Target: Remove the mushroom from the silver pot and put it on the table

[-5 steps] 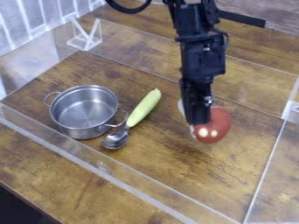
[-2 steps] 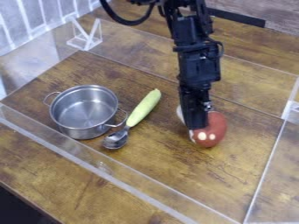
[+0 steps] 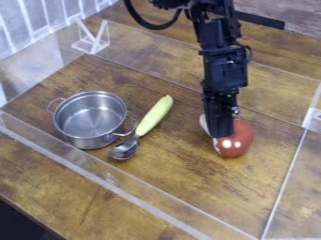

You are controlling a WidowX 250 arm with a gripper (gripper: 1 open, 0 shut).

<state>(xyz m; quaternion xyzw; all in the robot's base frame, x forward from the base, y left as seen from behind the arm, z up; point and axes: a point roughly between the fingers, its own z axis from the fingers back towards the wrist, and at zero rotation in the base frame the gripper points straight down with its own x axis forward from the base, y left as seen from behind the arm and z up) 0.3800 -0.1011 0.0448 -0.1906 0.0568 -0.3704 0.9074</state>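
Mushroom [image 3: 235,142] is out of the silver pot [image 3: 78,137], well to its right and down at the table [image 3: 189,187], with the fingers [image 3: 221,118] clenched on its upper end near the pale stem. It looks like a light, hard plastic toy with a rounded, slick cap, so the stem probably gives the surer hold.

Arm [image 3: 222,52] steeply downward, end effector [image 3: 224,129] closed.

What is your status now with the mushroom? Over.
Gripper shut on mushroom. Mushroom out of pot, low at table, right of corn. Pot empty. Nothing in the way.
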